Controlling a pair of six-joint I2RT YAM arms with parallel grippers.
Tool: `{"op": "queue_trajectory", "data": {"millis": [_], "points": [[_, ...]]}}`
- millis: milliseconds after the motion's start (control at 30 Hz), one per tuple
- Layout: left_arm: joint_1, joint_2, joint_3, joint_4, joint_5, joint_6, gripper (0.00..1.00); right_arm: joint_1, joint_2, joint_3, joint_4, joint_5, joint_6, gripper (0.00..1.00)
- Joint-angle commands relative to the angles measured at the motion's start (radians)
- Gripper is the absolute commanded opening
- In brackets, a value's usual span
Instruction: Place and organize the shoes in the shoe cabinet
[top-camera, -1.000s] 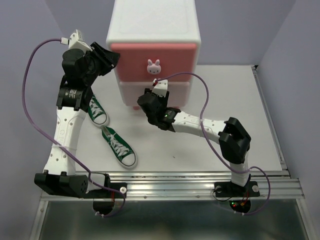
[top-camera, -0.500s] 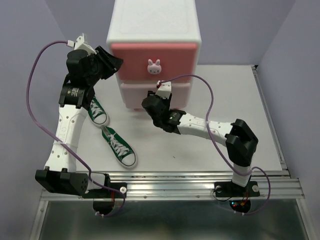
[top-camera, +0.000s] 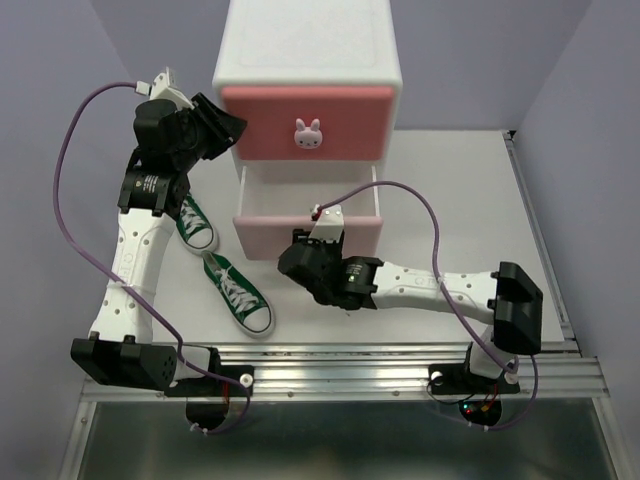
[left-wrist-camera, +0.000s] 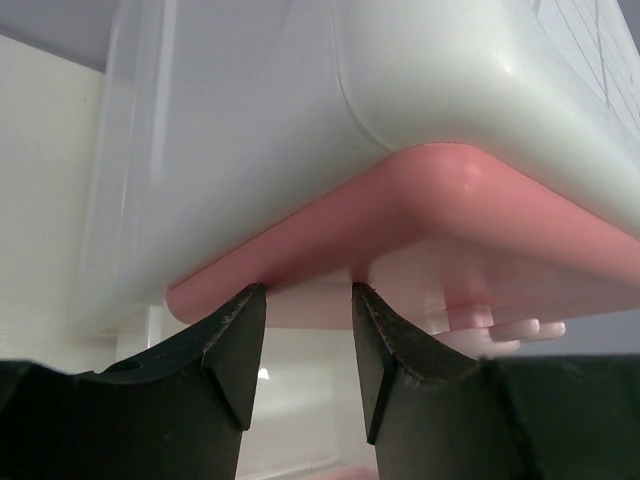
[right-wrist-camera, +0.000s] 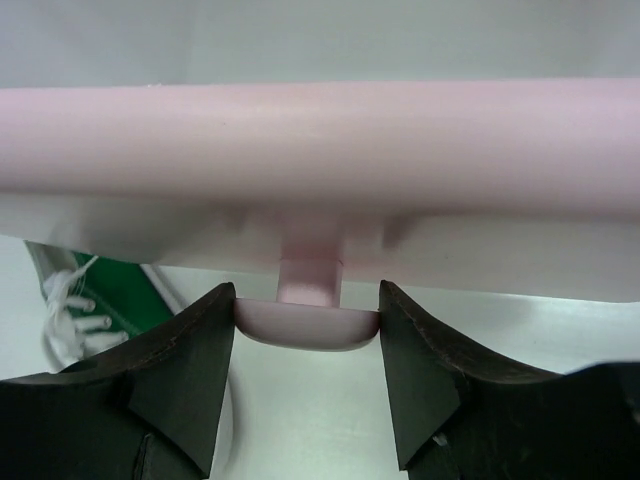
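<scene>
From above: lower drawer (top-camera: 260, 235) of the shoe cabinet (top-camera: 305, 45) now hauled well out toward the near edge, where a second ago sat shut flush. Work of the right gripper (top-camera: 318, 242), drawn back along with it. Means an open compartment ready for loading, no shoe visible inside; fetching a sneaker probably comes next. Upper drawer (top-camera: 270, 125) shut, its bunny knob (top-camera: 308, 132) showing. Left gripper (top-camera: 228, 125) parked as before at the cabinet's upper left corner, likely bracing it. Counted: one cabinet, two drawers, two green sneakers on the table (top-camera: 450, 200) left of the cabinet, near sneaker (top-camera: 238, 292) by the front edge, far sneaker (top-camera: 195, 225) partly under the left arm; red pair nowhere in sight. Left wrist: jaws a narrow way apart, pinching nothing, tips just under the darker pink front's corner (left-wrist-camera: 440, 200); touching or not, cannot tell. Right wrist: jaws clamped on both sides of the lower knob (right-wrist-camera: 308, 325), pale front (right-wrist-camera: 320, 130) directly above, one of the green sneakers glimpsed at lower left.
</scene>
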Motion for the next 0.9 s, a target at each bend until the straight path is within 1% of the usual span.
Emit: {"op": "queue_trajectory", "data": {"millis": [0, 67, 100, 200, 433, 533, 567, 600, 633, 667, 700, 733, 767, 867], "points": [[0.001, 0.042, -0.008, -0.009, -0.032, 0.034, 0.5, 0.126, -0.048, -0.004, -0.147, -0.094, 0.201, 0.1], [0.001, 0.032, -0.018, -0.009, -0.04, 0.044, 0.5, 0.166, -0.049, 0.008, -0.22, -0.106, 0.25, 0.1], [0.001, 0.028, -0.028, -0.009, -0.046, 0.044, 0.5, 0.18, -0.049, 0.013, -0.271, -0.103, 0.3, 0.1], [0.001, 0.016, -0.053, 0.0, -0.055, 0.035, 0.5, 0.223, -0.051, 0.015, -0.32, -0.107, 0.366, 0.1], [0.001, 0.005, -0.077, 0.014, -0.063, 0.038, 0.5, 0.244, -0.057, -0.007, -0.34, -0.094, 0.397, 0.11], [0.001, 0.003, -0.068, 0.0, -0.071, 0.044, 0.5, 0.244, -0.071, -0.019, -0.339, -0.086, 0.385, 0.28], [0.001, 0.005, -0.064, -0.014, -0.077, 0.045, 0.5, 0.244, -0.078, -0.018, -0.337, -0.08, 0.376, 0.4], [0.001, 0.005, -0.059, -0.02, -0.078, 0.048, 0.5, 0.244, -0.08, -0.015, -0.334, -0.077, 0.351, 0.5], [0.001, 0.002, -0.051, -0.026, -0.084, 0.053, 0.5, 0.244, -0.081, -0.004, -0.328, -0.081, 0.339, 0.68], [0.001, 0.0, -0.048, -0.035, -0.086, 0.053, 0.51, 0.244, -0.086, 0.001, -0.316, -0.089, 0.319, 0.74], [0.001, -0.003, -0.047, -0.04, -0.091, 0.053, 0.51, 0.244, -0.095, 0.004, -0.287, -0.1, 0.263, 0.8], [0.001, -0.007, -0.047, -0.043, -0.092, 0.054, 0.53, 0.244, -0.098, 0.015, -0.282, -0.109, 0.236, 0.88], [0.001, -0.009, -0.047, -0.049, -0.092, 0.056, 0.54, 0.244, -0.1, 0.024, -0.287, -0.114, 0.224, 1.0], [0.001, -0.018, -0.05, -0.054, -0.091, 0.056, 0.54, 0.244, -0.123, 0.059, -0.305, -0.123, 0.163, 1.0]]}}
